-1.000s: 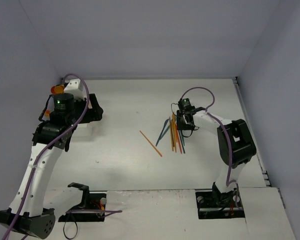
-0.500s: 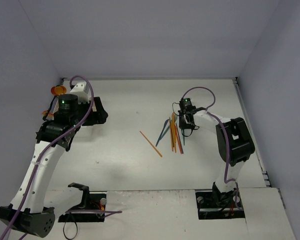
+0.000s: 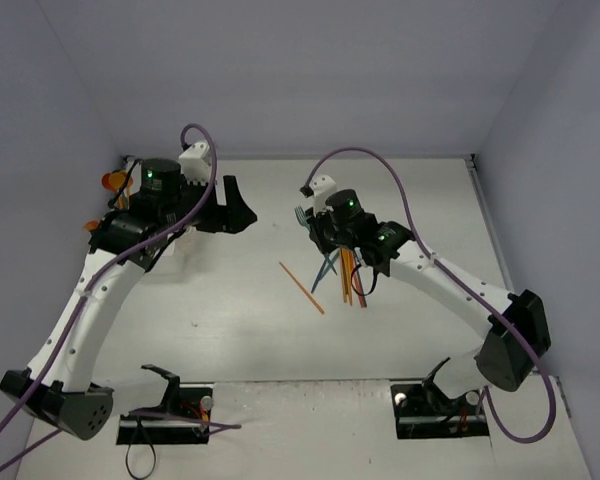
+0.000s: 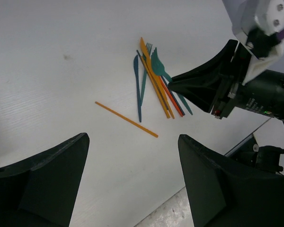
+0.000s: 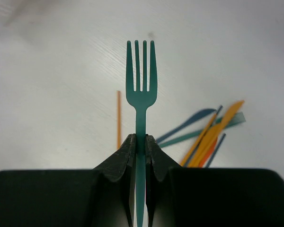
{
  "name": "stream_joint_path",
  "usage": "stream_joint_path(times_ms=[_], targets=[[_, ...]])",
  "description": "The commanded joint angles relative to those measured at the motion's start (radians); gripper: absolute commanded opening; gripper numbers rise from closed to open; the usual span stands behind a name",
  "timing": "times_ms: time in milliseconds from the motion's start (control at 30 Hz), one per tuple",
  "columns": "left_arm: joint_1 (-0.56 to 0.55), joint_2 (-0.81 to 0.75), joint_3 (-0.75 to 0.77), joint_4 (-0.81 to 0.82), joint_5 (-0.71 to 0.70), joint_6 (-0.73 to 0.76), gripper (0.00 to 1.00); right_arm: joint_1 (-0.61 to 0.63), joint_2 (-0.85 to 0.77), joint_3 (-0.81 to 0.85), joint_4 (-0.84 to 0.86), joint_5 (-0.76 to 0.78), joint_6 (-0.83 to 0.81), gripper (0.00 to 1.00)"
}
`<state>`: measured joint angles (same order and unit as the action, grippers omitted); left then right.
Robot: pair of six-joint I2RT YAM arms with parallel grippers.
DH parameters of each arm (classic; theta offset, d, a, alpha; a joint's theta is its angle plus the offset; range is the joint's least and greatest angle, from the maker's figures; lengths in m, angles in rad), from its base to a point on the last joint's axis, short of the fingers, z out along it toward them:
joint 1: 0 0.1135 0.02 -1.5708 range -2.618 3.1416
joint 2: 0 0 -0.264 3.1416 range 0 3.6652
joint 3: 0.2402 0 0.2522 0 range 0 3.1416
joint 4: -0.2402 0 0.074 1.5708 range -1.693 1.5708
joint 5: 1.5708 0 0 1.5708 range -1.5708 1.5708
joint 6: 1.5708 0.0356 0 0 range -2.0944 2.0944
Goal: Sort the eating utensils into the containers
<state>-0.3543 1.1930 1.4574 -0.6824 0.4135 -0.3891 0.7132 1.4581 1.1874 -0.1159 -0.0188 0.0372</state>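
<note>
My right gripper [image 3: 311, 217] is shut on the handle of a teal fork [image 5: 140, 85], held above the table with its tines pointing away; the fork also shows in the top view [image 3: 300, 213]. The rest of the eating utensils lie in a loose pile [image 3: 346, 275] of orange, teal, blue and red pieces, seen too in the left wrist view [image 4: 156, 82] and the right wrist view [image 5: 210, 135]. One orange stick [image 3: 301, 287] lies apart, left of the pile. My left gripper [image 3: 242, 206] is open and empty, above the table left of the fork. The containers are partly hidden behind my left arm.
Orange objects [image 3: 113, 181] sit at the far left edge by the wall. Grey walls close the table at the back and both sides. The right gripper's black body [image 4: 203, 87] shows in the left wrist view beside the pile.
My right gripper has risen from the pile with the teal fork and swung left. My left arm has swung right from the far-left corner toward the middle.
</note>
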Motion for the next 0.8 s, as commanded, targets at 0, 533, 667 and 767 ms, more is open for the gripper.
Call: stream_joint_path(times_ms=[0, 533, 667, 767], targets=[[-0.045, 0.04, 0.078, 0.056, 0.057, -0.017, 0.73, 0.038, -0.076, 0.071, 0.013, -0.162, -0.078, 0.0], [-0.202, 0.108, 0.085, 0.052, -0.156, -0.01, 0.6, 0.127, -0.068, 0.147, 0.013, -0.294, -0.066, 0.03], [-0.212, 0.112, 0.076, 0.05, -0.169, -0.007, 0.39, 0.128, -0.073, 0.14, 0.013, -0.294, -0.067, 0.04], [-0.216, 0.107, 0.069, 0.05, -0.171, -0.009, 0.25, 0.128, -0.078, 0.133, 0.014, -0.294, -0.064, 0.05]])
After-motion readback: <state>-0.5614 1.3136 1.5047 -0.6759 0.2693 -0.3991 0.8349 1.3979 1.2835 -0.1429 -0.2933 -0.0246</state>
